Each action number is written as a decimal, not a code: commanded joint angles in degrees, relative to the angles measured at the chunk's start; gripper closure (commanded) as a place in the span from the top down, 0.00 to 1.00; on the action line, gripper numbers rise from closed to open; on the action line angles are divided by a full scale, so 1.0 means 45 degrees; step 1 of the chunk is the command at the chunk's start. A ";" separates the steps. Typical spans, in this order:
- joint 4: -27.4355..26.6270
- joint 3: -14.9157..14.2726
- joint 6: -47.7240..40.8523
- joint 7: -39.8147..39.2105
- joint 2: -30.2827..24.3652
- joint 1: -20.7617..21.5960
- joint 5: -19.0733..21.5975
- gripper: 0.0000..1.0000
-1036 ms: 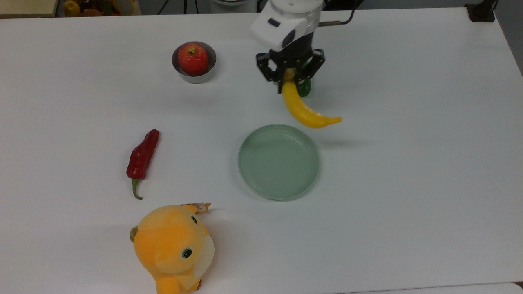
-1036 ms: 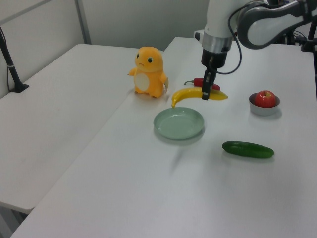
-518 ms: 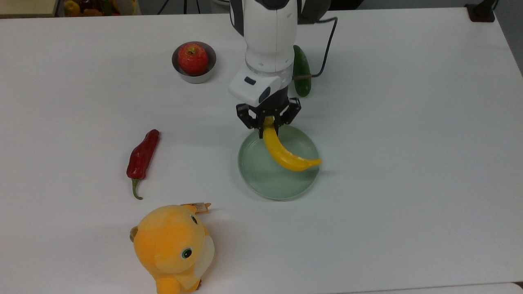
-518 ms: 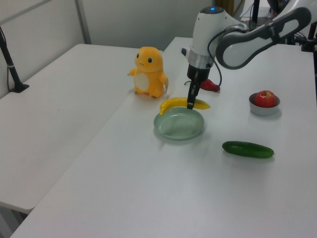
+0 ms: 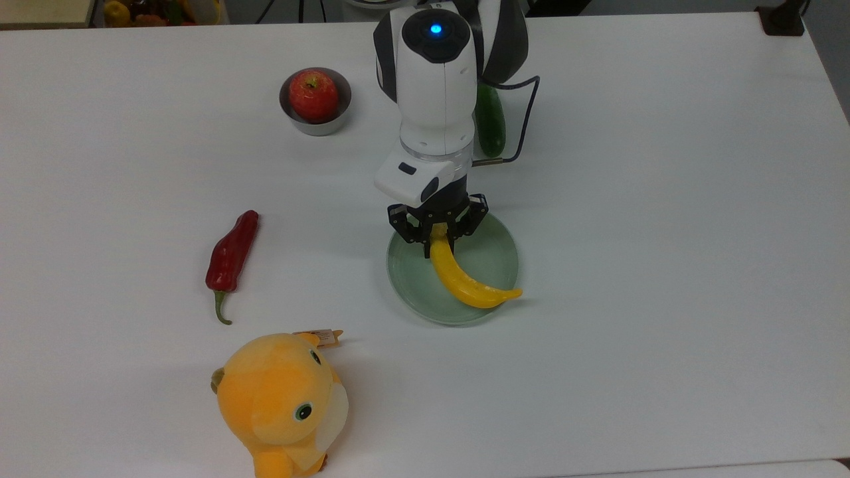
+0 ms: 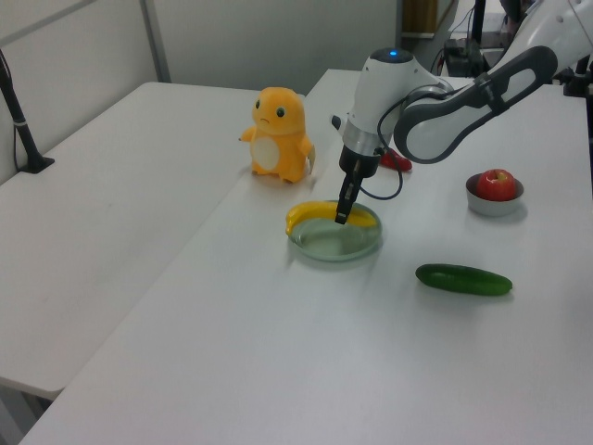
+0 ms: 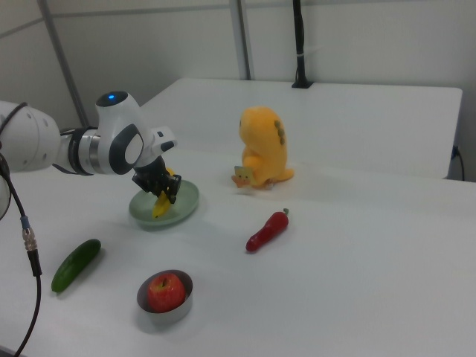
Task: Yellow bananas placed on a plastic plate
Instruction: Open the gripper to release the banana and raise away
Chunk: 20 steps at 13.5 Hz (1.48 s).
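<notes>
Okay, my gripper (image 5: 438, 234) is clamped on the banana (image 5: 465, 282) toward its blunt end, low over the plate (image 5: 495, 255). In the top view the gripper sits over the plate's upper-left rim and the banana runs from it down and to the top view's right, curving across the plate with its orange tip poking just past the lower-right rim. In the left view the gripper (image 6: 342, 215) holds the banana (image 6: 310, 213) just above the far edge of the plate (image 6: 335, 243), with the fruit's free end sticking out past the rim on the left view's left. I can't tell whether the banana touches the plate.

In the right view the gripper (image 7: 165, 187) and banana (image 7: 161, 203) are over the plate (image 7: 182, 208) too.

Around the gripper in the top view: cucumber (image 5: 490, 119) above it, partly behind the arm, apart from the plate. Apple (image 5: 313, 95) in a metal bowl (image 5: 316, 124) up and to the top view's left, well apart. Red chili (image 5: 230, 259) to the top view's left of the gripper on the bench (image 5: 664, 265). Orange plush (image 5: 282, 401) below and left, near the bench's front edge.
</notes>
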 commanded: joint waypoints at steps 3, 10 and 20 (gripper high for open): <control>0.0025 -0.0122 0.0186 -0.0167 -0.0011 -0.0039 0.0020 1.00; -0.0015 -0.0708 -0.3047 -0.0149 -0.2972 -0.0078 0.0057 1.00; 0.0024 -0.2875 -1.0317 -0.0109 -0.7548 -0.0137 0.1073 1.00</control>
